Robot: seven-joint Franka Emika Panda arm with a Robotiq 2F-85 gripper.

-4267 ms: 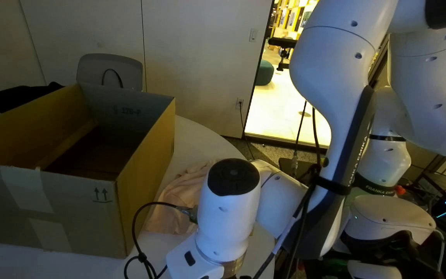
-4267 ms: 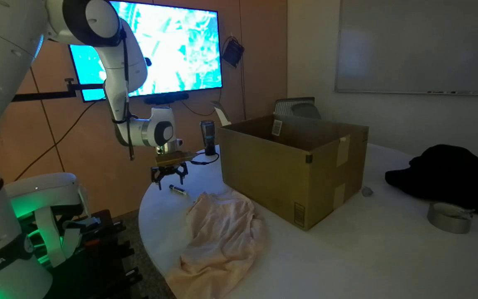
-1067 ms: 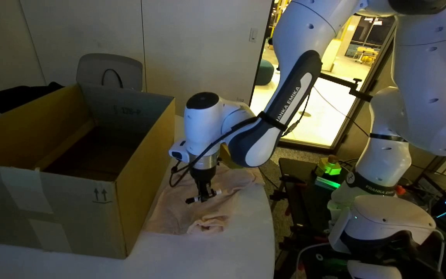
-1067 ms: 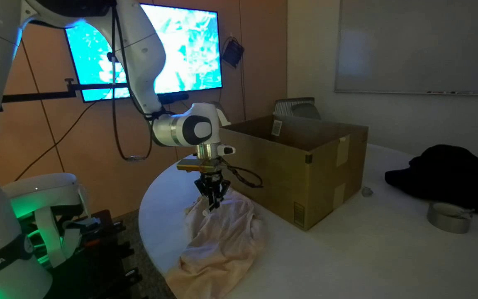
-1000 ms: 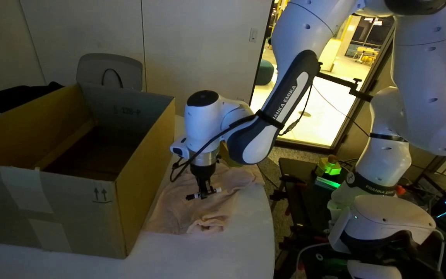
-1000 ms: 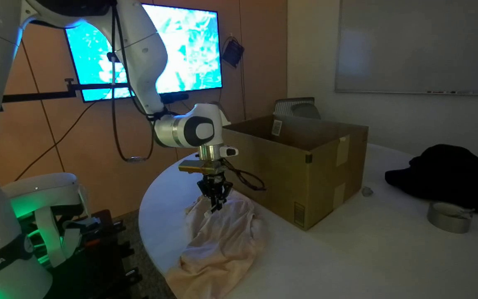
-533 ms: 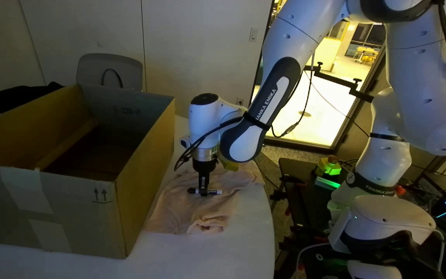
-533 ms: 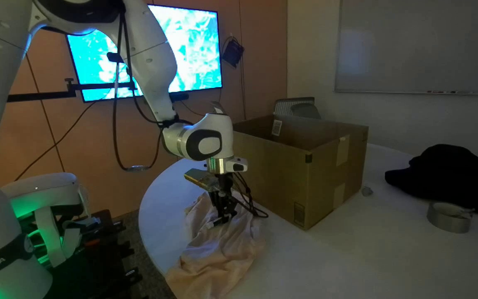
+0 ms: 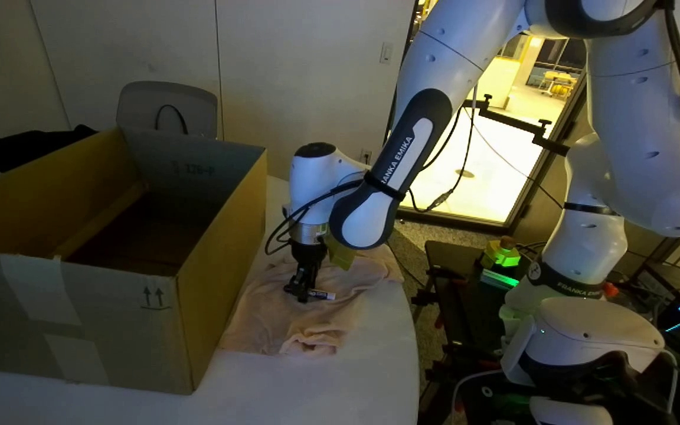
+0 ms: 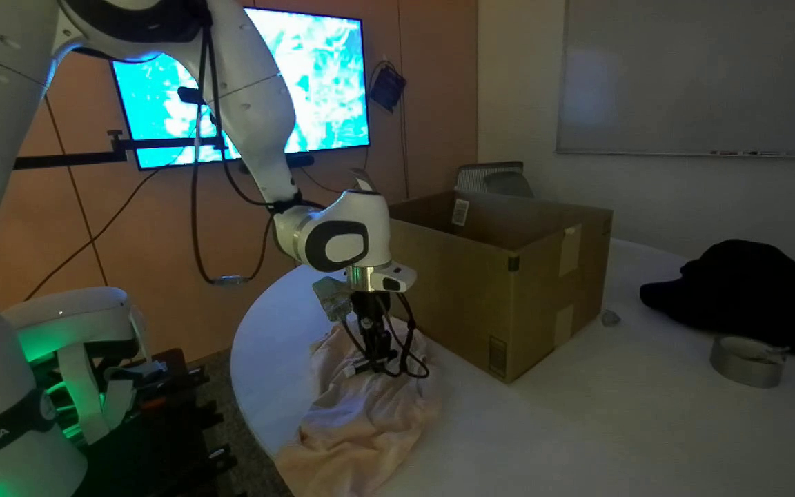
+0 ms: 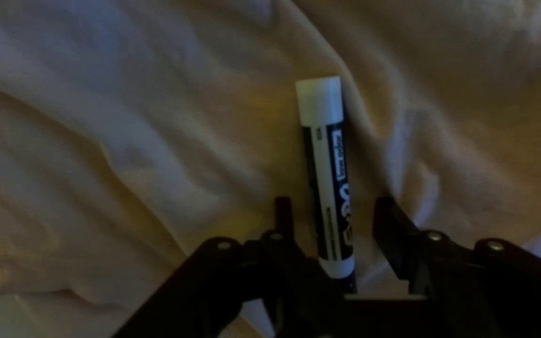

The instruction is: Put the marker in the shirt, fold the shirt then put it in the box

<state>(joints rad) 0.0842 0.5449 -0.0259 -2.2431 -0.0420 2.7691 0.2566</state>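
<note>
The marker, white and black, lies on the shirt; it shows in the wrist view (image 11: 329,188) and in both exterior views (image 9: 322,294) (image 10: 352,371). The pale pink shirt (image 10: 363,428) is spread and wrinkled on the table, beside the box; it fills most of the wrist view (image 11: 158,141). My gripper (image 11: 334,206) is open, low over the shirt, with one finger on each side of the marker and a gap at both sides. The marker's dark cap end is partly hidden by the gripper. The open cardboard box (image 10: 439,290) also shows in an exterior view (image 9: 216,265).
The round white table (image 10: 646,428) bears a roll of tape (image 10: 747,361), a black cloth (image 10: 749,290) and a small grey lump (image 10: 610,318) beyond the box. The box wall stands close beside my gripper. A chair (image 9: 169,109) stands behind the box.
The marker first lay on the bare table, then was carried in the gripper above the shirt. The gripper has since turned and partly opened; the marker now rests on the shirt.
</note>
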